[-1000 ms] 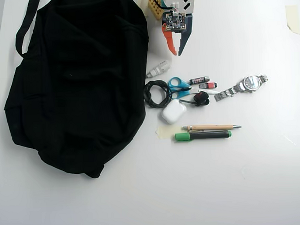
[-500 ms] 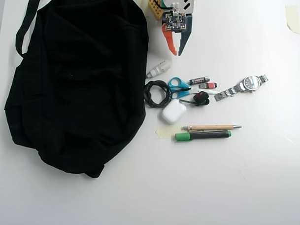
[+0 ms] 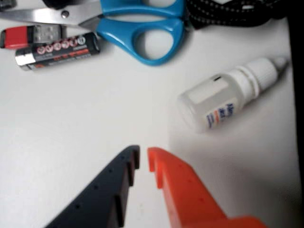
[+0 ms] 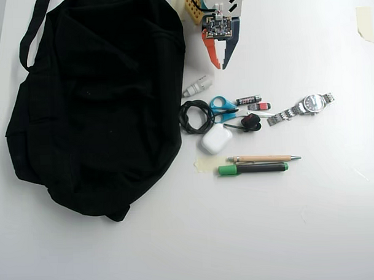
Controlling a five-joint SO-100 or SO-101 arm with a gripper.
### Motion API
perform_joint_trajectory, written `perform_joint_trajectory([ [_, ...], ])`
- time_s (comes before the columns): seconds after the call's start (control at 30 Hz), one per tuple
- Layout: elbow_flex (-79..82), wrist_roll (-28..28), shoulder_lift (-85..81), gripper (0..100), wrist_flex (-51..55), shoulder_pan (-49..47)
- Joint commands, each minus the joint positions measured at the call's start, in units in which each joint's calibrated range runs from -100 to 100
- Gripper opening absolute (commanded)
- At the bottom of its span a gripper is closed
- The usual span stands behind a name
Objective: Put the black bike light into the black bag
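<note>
The black bike light [image 4: 251, 121], a small rounded black lump with a red spot and a thin strap loop, lies on the white table right of the white earbud case [image 4: 216, 139]. It only just shows at the top left edge of the wrist view. The large black bag [image 4: 93, 100] lies slumped on the left half of the table. My gripper [image 4: 222, 65] [image 3: 142, 159] hovers at the top centre beside the bag's right edge, well above the light in the overhead view. Its orange and dark fingers are slightly apart and hold nothing.
Below the gripper lie a white dropper bottle [image 4: 198, 85] [image 3: 232, 92], a coiled black cable [image 4: 195, 115], blue scissors [image 4: 221, 105] [image 3: 142, 33], a battery [image 4: 248, 100] [image 3: 57, 51], a black-and-red stick [image 4: 258, 106], a watch [image 4: 302, 106], a pen [image 4: 264, 158] and a green marker [image 4: 252, 168].
</note>
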Motion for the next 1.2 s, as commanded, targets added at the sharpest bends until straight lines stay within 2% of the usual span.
perform_joint_trajectory([
  [0.0,0.82,0.21,-0.92,2,0.31,-0.15],
  [0.2,0.73,2.99,-0.92,2,0.39,-1.87],
  [0.9,0.73,2.67,-1.09,2,-0.56,-1.57],
  [1.17,-0.80,2.46,-1.09,2,-12.79,-2.39],
])
